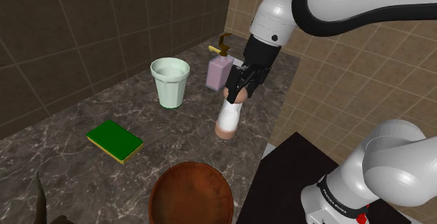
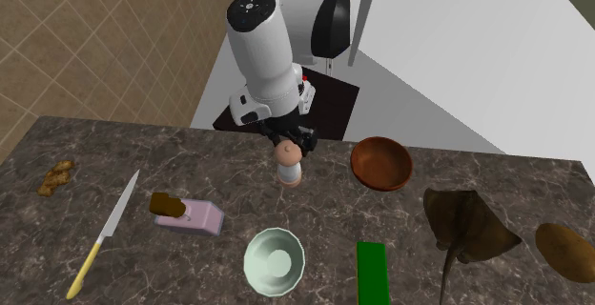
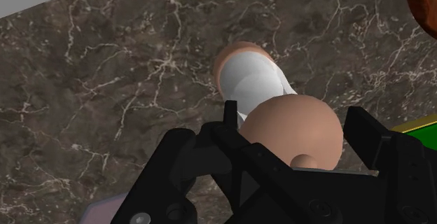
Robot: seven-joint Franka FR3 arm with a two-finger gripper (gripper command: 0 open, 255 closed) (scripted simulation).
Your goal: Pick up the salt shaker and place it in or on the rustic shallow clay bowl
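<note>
We see the black hand pinching the rounded tan top of the salt shaker, a white bottle with a tan base, slightly tilted over the dark marble table. We cannot tell whether its base touches the table. The brown clay bowl sits near the stand, apart from the shaker. A pale green cup, a pink soap dispenser and a green sponge stand beyond.

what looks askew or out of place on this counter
Only the salt shaker: clasped at its top by the hand, it leans in the shoulder view while the cup stands straight. Nothing looks spilled.
</note>
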